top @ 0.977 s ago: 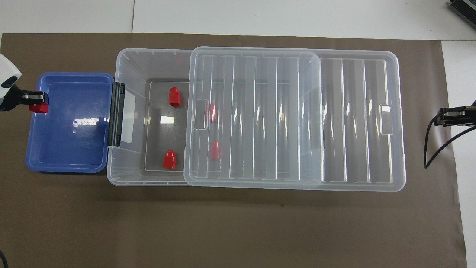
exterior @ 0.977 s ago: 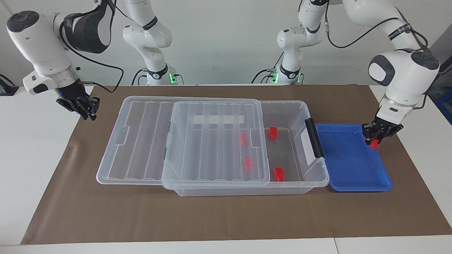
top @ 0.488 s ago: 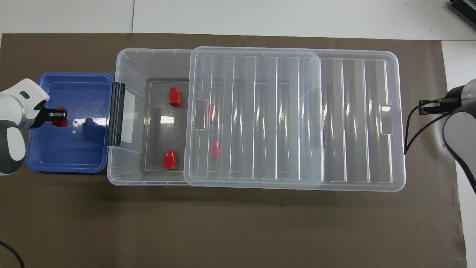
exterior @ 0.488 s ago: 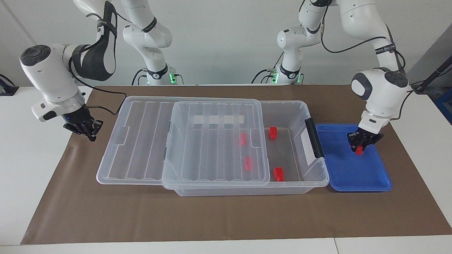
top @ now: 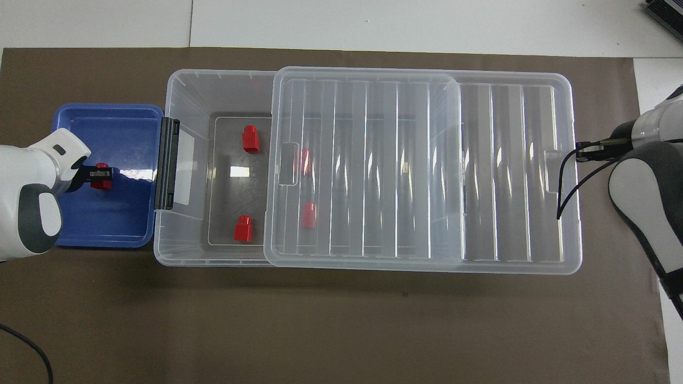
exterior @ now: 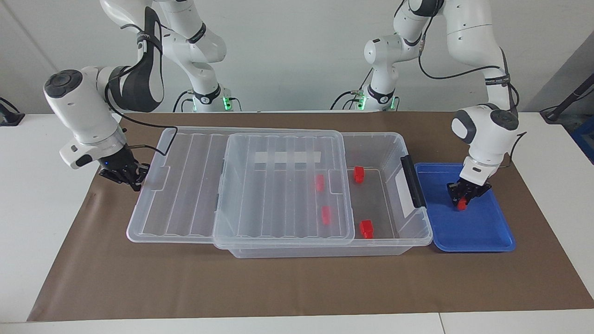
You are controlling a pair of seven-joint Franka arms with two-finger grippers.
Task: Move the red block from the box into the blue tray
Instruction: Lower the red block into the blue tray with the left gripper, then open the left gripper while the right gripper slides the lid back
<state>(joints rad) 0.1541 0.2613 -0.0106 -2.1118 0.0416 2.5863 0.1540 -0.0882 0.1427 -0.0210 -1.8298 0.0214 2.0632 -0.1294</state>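
Note:
My left gripper (exterior: pixel 464 196) is shut on a red block (exterior: pixel 461 203) and holds it low inside the blue tray (exterior: pixel 482 232); I cannot tell if the block touches the tray floor. The same gripper (top: pixel 98 175), red block (top: pixel 102 181) and tray (top: pixel 106 226) show in the overhead view. The clear box (exterior: pixel 394 141) lies beside the tray, its ribbed lid (exterior: pixel 278 185) slid toward the right arm's end. Two red blocks (exterior: pixel 358 174) (exterior: pixel 366 228) lie in its open part, and two more (exterior: pixel 319 183) (exterior: pixel 326 215) under the lid. My right gripper (exterior: pixel 131 177) is at the lid's end edge.
A brown mat (exterior: pixel 278 287) covers the table under the box and tray. The box's black latch (exterior: pixel 413 181) faces the tray. A cable (top: pixel 565 186) hangs from the right arm over the lid's end.
My left gripper has carried the red block from the tray's outer rim inward over its middle and lower. My right gripper has come down and in to the lid's end.

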